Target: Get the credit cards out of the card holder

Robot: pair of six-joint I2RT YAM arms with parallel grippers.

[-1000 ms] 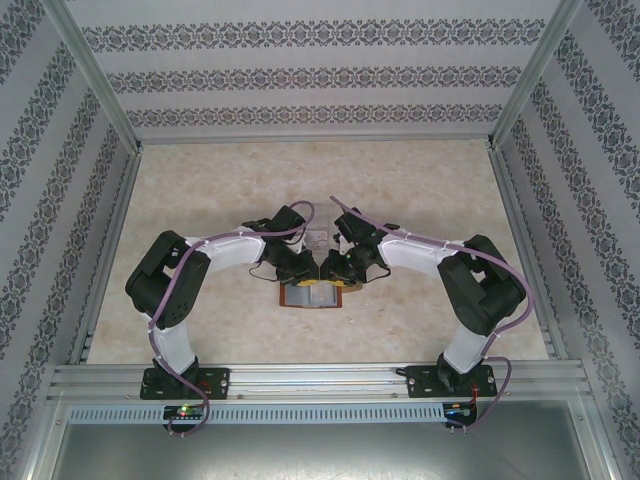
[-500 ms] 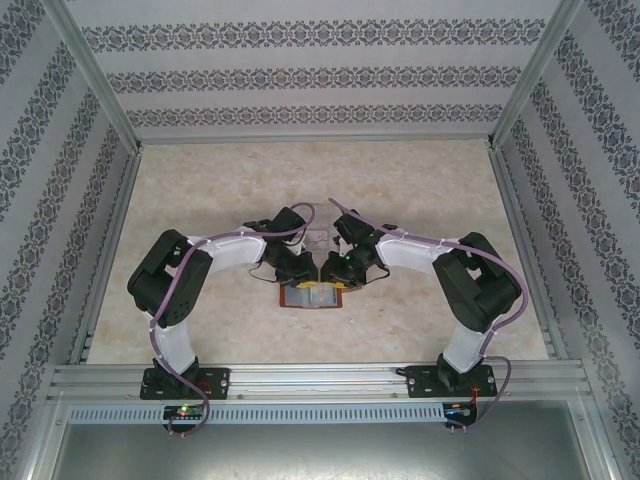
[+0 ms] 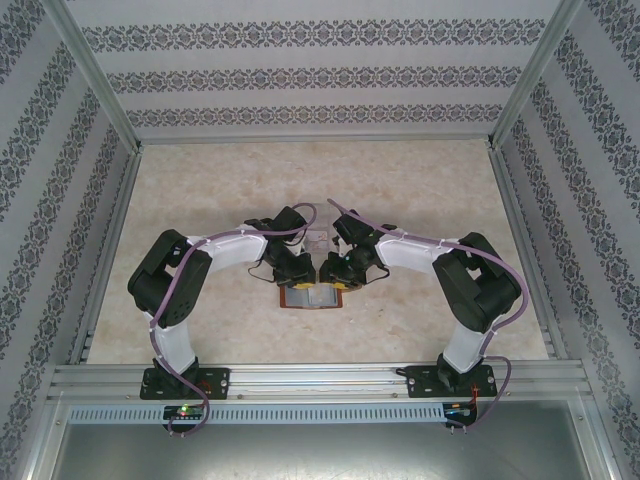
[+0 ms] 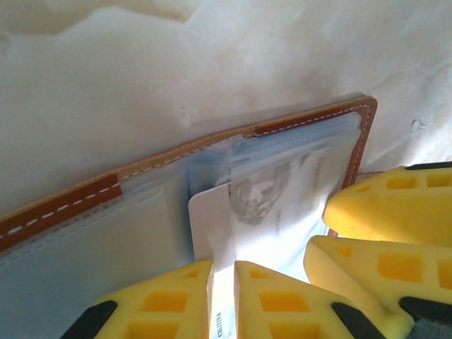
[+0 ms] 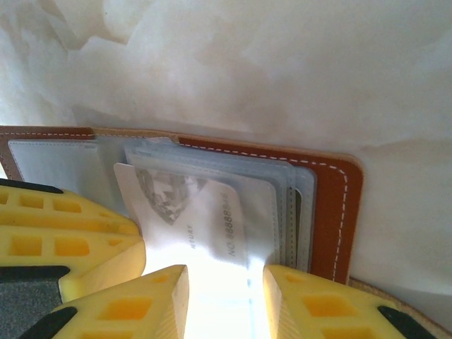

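Observation:
The card holder [image 3: 312, 297], a reddish-brown leather wallet [image 4: 70, 201], lies open on the table with its grey-blue pockets up [image 5: 332, 205]. A pale credit card [image 4: 261, 212] with faint print sticks partly out of a pocket [image 5: 191, 205]. My left gripper [image 4: 222, 265] is slightly open astride that card's free edge. My right gripper [image 5: 226, 272] is right beside it, jaws apart astride the card and pocket. In the top view, the left gripper [image 3: 300, 272] and the right gripper [image 3: 333, 272] meet above the wallet's far edge.
A small clear plastic tray [image 3: 317, 240] sits just beyond the two grippers. The pale marbled table [image 3: 200, 190] is bounded by patterned walls and metal rails [image 3: 320, 378] at the near edge.
The right arm has opened its gripper slightly more. The left arm and the wallet stay where they were.

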